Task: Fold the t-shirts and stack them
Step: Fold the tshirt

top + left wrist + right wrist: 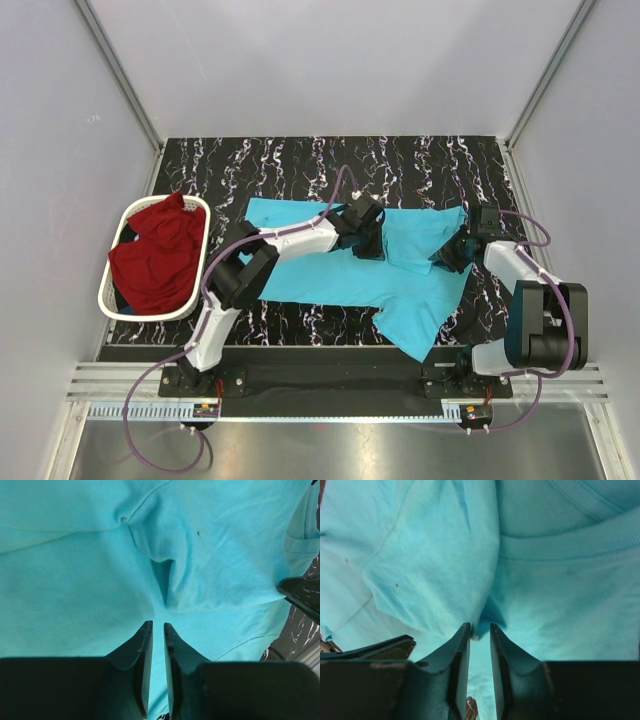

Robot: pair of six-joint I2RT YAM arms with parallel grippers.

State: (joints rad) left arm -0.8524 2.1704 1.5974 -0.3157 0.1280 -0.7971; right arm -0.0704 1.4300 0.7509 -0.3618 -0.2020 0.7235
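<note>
Left pincer (157, 625) and right pincer (480, 626) both barely open over the turquoise t-shirt (330, 275) — it's spread across the bench (400, 165).

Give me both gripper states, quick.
Left gripper: nearly shut, empty above the bright turquoise cloth t-shirt.
Right gripper: nearly shut, letting go of the same t-shirt.

my l arm (290, 240) stretched fwd n inward, r arm (512, 264) folded at elbow; l gripper (157, 625) n r gripper (480, 626) pinched to a slit.
</note>
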